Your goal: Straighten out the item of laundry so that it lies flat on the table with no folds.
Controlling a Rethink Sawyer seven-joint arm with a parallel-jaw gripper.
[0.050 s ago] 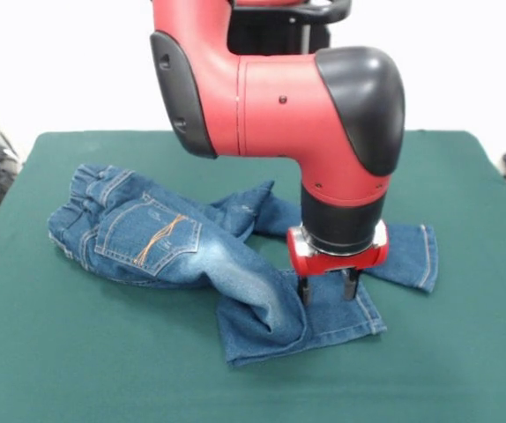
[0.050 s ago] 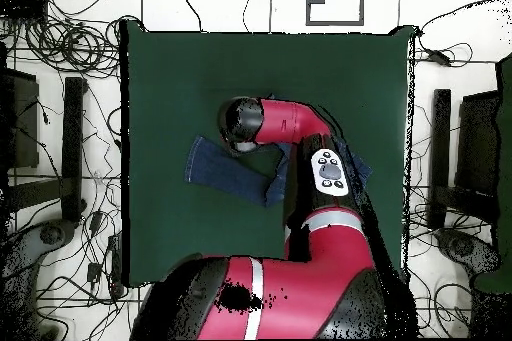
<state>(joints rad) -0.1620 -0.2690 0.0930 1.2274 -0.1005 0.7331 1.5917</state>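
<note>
Jeans (image 1: 174, 247) | crumpled mid-table (image 1: 59, 370), legs crossed and folded | gripper (image 1: 328, 288) fingers wide open, tips on near leg's hem end | denim limp, heavyish, drags | best pinched at hem

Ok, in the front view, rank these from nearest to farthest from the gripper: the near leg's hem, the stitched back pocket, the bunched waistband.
1. Near leg's hem: just below the gripper, whose jaws stand wide open, tips at the denim.
2. Stitched back pocket: further toward picture left, mid-jeans.
3. Bunched waistband: farthest, at the jeans' upper-left end.
</note>
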